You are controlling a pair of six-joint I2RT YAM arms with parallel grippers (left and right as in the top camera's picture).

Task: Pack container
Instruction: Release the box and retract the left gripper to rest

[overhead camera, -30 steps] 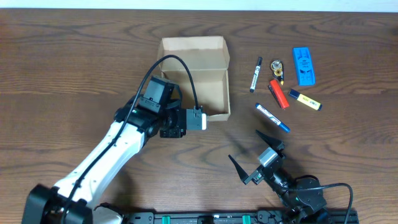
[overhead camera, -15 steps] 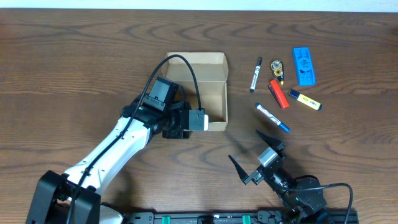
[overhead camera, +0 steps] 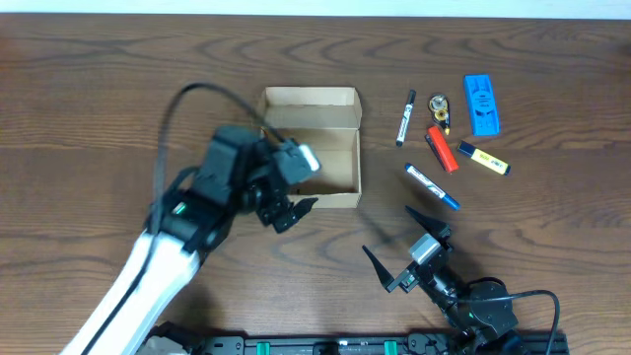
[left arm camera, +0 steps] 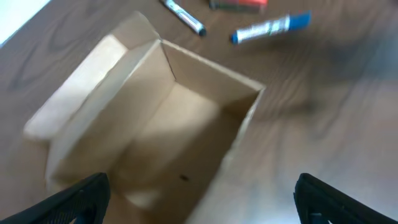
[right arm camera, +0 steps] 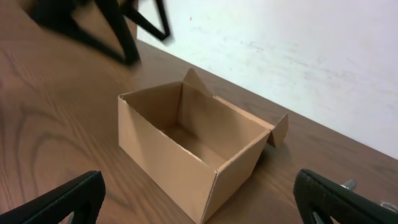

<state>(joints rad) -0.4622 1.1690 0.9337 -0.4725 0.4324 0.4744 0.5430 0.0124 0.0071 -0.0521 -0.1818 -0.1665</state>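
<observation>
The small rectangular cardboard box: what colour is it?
Plain tan cardboard box, clearest in right wrist view.

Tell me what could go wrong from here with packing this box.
1. The open left hand hangs well above the near wall of the empty container. A careless swing could shove or tip the box, which is probably light.
2. The red marker lies close between the black marker and the yellow highlighter. The right hand, open wide, may knock the neighbours while picking one.
</observation>
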